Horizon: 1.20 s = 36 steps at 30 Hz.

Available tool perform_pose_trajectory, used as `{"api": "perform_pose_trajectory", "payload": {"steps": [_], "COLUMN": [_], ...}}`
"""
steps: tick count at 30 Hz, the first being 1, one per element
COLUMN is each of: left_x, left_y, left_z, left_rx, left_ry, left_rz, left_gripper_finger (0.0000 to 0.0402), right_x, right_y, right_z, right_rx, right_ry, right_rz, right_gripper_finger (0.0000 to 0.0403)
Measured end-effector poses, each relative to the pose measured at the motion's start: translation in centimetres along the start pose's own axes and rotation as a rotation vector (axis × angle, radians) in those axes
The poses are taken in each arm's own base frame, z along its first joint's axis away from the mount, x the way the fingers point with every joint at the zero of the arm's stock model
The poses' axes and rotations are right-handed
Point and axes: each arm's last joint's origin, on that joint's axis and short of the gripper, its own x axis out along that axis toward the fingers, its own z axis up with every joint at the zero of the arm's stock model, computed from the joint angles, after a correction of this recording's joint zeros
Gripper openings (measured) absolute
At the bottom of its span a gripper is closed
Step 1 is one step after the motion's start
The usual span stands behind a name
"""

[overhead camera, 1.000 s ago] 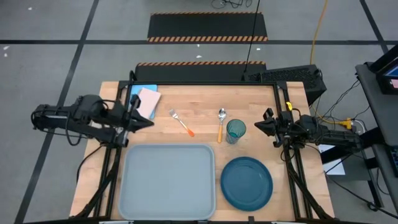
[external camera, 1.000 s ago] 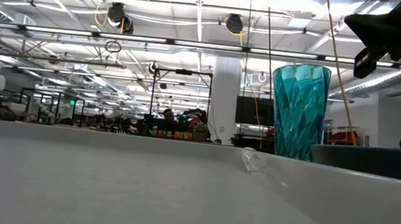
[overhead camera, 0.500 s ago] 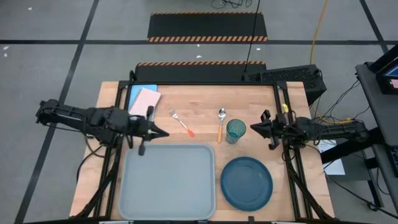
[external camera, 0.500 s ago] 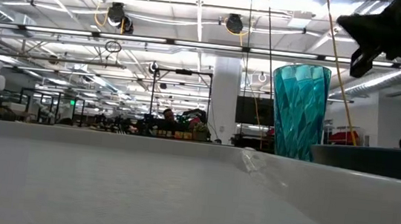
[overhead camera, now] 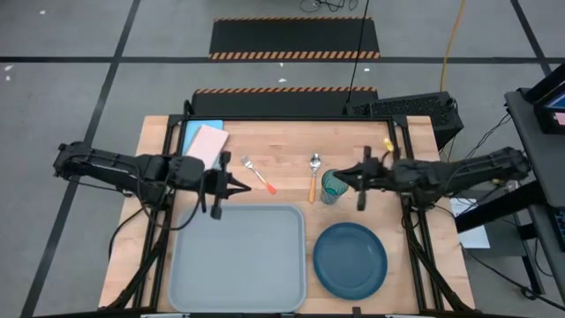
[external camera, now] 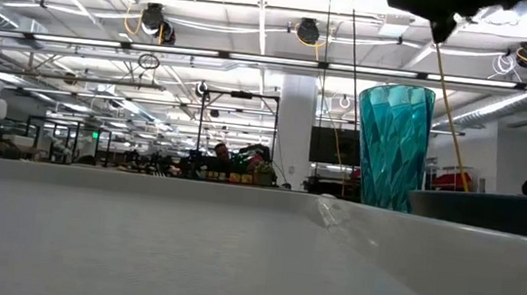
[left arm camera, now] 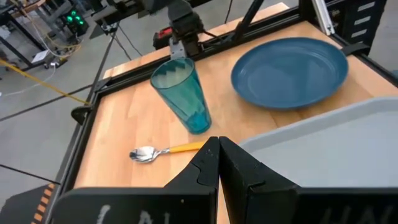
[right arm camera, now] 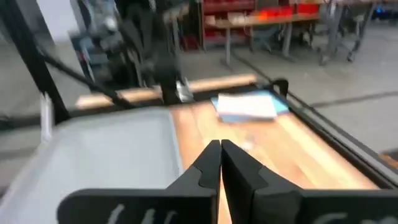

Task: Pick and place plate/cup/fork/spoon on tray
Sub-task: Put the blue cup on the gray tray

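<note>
The right gripper [overhead camera: 347,179] is pinched shut and empty, just beside the cup [overhead camera: 334,185]. The left gripper [overhead camera: 244,185] is also shut and empty, near the fork [overhead camera: 258,173] and above the bare tray [overhead camera: 238,256]. The spoon [overhead camera: 313,176] lies between the grippers on the counter [overhead camera: 282,141], and the plate [overhead camera: 350,259] sits below the right gripper.

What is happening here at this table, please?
Nothing is held yet. The left tool hangs shut above the table near the fork, and the right tool hangs shut by the cup. The tray holds nothing; the plate and spoon lie on the table.
</note>
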Motion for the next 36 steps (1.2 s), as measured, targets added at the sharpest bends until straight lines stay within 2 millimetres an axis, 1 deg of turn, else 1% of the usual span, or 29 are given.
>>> {"api": "perform_pose_trajectory", "payload": {"steps": [4,6,8,14,17,23,27,29,32,36], "left_x": [0.0,0.0,0.0,0.0,0.0,0.0,0.0,0.0,0.0,0.0], "left_y": [0.3,0.3,0.3,0.3,0.3,0.3,0.3,0.3,0.3,0.3], "left_z": [-0.1,-0.2,-0.2,-0.2,-0.2,-0.1,-0.1,-0.1,-0.1,-0.1], "left_rx": [-0.017,-0.019,-0.019,-0.030,-0.032,-0.029,-0.028,-0.020,-0.016,-0.007], "left_ry": [0.008,0.012,0.014,0.015,0.010,0.009,0.008,0.008,0.008,0.008], "left_rz": [0.010,0.011,0.012,0.011,0.012,0.012,0.012,0.012,0.012,0.012], "left_gripper_finger": [0.0010,0.0010,0.0010,0.0010,0.0010,0.0010,0.0010,0.0010,0.0010,0.0010], "right_x": [2.0,2.8,3.5,5.3,5.9,5.8,5.7,5.5,5.2,5.0], "right_y": [1.3,2.0,2.5,3.6,3.8,3.6,3.5,3.6,3.6,3.4], "right_z": [1.3,2.3,2.6,2.8,2.2,1.1,0.8,0.3,-0.4,-1.0], "right_rx": [-0.035,-0.036,-0.044,-0.079,-0.109,-0.139,-0.153,-0.165,-0.193,-0.204], "right_ry": [0.104,0.143,0.221,0.431,0.501,0.604,0.632,0.650,0.698,0.724], "right_rz": [-0.016,-0.016,-0.032,-0.118,-0.129,-0.155,-0.163,-0.158,-0.159,-0.164], "right_gripper_finger": [0.0008,0.0014,0.0023,0.0057,0.0075,0.0113,0.0141,0.0152,0.0161,0.0160]}}
